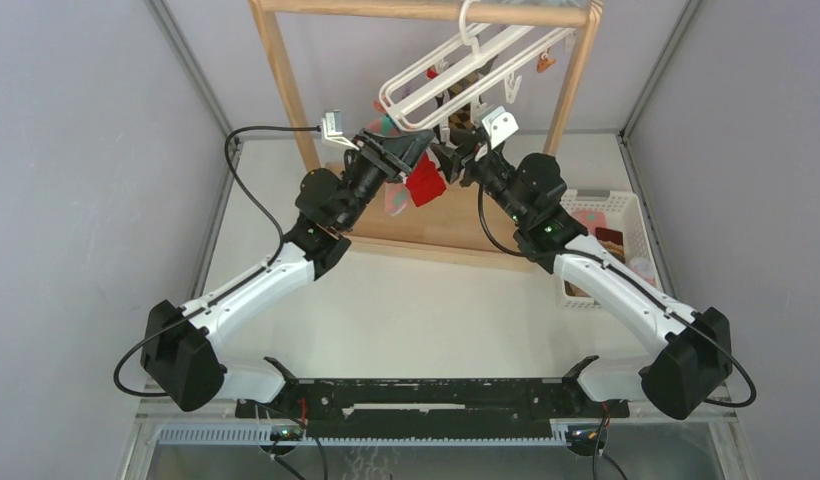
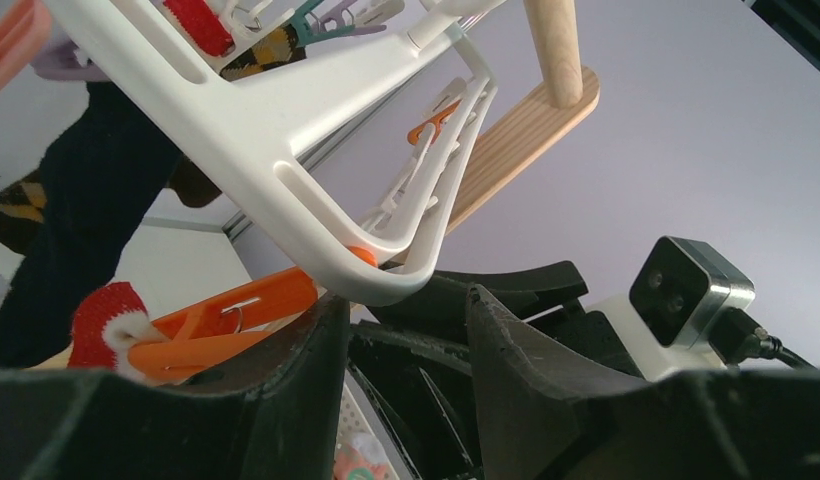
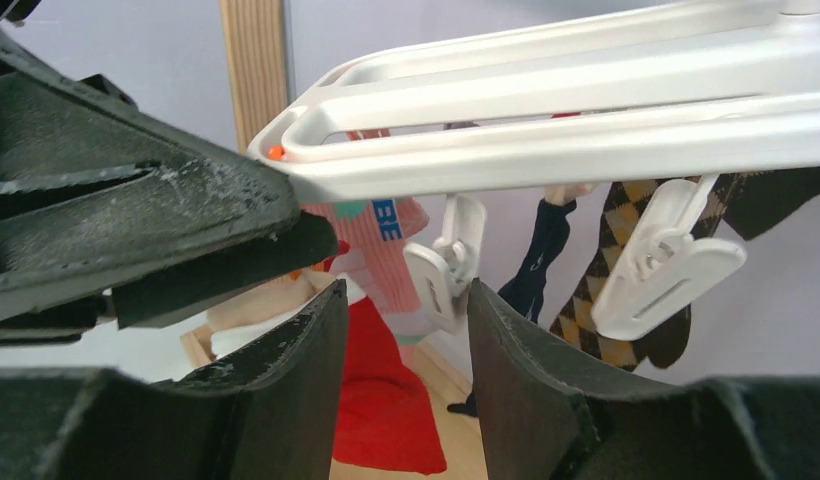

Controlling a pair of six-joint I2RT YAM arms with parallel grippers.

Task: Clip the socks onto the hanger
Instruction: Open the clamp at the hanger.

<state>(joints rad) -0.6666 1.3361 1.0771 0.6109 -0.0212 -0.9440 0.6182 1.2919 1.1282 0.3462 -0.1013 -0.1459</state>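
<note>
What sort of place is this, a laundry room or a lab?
Probably a lab test booth staged as laundry: bare grey walls around a table, two robot arms bolted to it, and a clip hanger with socks on a wooden rack.

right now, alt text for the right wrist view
Two black fingers frame a white clip dangling from the white hanger that crosses the top. A red sock shows below; a dark sock and an argyle sock hang at right.

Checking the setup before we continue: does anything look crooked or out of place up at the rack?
Yes. The hanger hangs steeply tilted from the wooden rack instead of level. Its low corner sits at the fingertips of the left gripper. Whether that gripper grips it, I cannot tell.
</note>
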